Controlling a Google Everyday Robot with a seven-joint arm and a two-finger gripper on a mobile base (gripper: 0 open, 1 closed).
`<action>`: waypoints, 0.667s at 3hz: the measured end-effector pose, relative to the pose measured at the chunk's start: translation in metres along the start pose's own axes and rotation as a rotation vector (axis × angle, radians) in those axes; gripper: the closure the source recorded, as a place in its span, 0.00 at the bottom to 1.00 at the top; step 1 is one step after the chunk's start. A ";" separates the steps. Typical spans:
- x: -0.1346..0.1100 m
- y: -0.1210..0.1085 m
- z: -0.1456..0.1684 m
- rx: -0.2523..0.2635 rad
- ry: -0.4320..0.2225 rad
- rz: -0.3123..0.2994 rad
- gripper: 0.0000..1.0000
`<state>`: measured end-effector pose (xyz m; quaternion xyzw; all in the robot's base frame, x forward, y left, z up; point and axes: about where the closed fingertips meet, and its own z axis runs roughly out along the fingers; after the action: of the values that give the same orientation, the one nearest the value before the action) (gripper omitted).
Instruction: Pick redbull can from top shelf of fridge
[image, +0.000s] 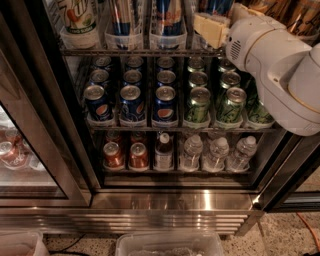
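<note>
The fridge (170, 200) stands open in front of me. Its top shelf (140, 51) is a wire rack carrying clear plastic trays. Blue-and-silver redbull cans stand in the trays: one (169, 17) in the middle, another (122, 17) to its left, and a third (215, 6) at the right. My gripper (212, 29), cream-coloured on a white arm, is at the right end of the top shelf, right against the third can and hiding its lower part. The tops of all the cans are cut off by the frame edge.
A green-and-white bottle (77, 20) stands at the shelf's left end. Below are Pepsi cans (132, 102) and green cans (198, 104), then red cans (114, 155) and water bottles (215, 152). A glass door (30, 150) is at left. A clear bin (170, 245) sits on the floor.
</note>
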<state>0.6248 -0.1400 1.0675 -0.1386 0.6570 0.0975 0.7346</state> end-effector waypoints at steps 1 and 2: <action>0.003 0.004 0.003 0.009 0.014 0.020 0.28; 0.008 0.012 0.004 -0.006 0.031 0.022 0.28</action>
<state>0.6252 -0.1276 1.0587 -0.1349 0.6696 0.1054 0.7227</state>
